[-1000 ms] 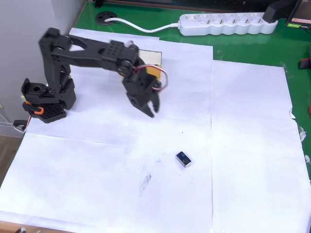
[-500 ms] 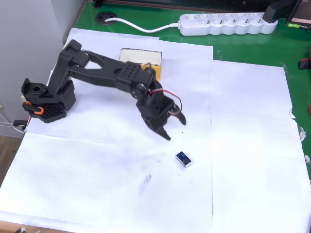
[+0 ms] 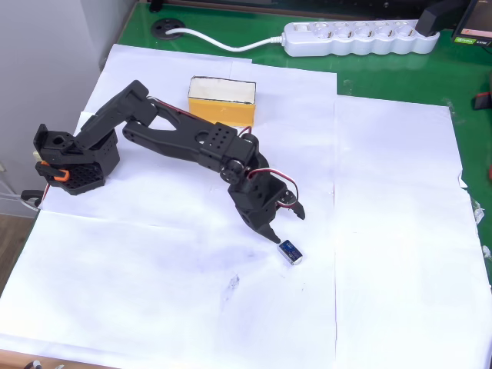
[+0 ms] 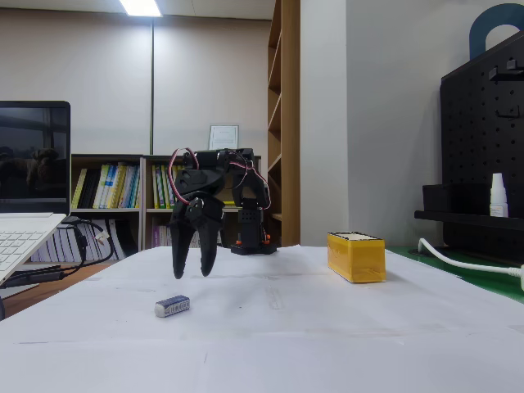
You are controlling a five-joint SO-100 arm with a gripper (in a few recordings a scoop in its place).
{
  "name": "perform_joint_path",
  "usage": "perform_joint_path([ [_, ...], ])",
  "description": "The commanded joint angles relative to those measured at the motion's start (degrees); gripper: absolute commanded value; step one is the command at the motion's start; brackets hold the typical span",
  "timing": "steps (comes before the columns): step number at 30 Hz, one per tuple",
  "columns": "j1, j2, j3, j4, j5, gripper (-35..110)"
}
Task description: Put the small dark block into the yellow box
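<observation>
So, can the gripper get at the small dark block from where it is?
Probably yes: the gripper hangs open just above the small dark block, which lies alone on bare white paper, nothing between them.

Open white paper point(image 3: 384, 231) all round small dark navy block point(image 3: 290, 251) — nothing beside it. Orange-yellow rectangular box point(image 3: 221, 100) well apart, near the top in overhead view — top unblocked.

Orange-yellow box point(image 3: 221, 102) with cream top, navy-black block point(image 3: 290, 251) with silvery end, white paper point(image 3: 384, 231), green table point(image 3: 384, 73).

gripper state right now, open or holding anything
Gripper: open, holding nothing, above the small dark block and not touching it.
</observation>
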Motion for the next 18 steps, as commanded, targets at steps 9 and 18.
perform_joint_path([
  [9,1.4,2.8,8.1,-2.5,-2.5,22],
  [18,1.9,6.2,10.3,-3.6,-4.4,22],
])
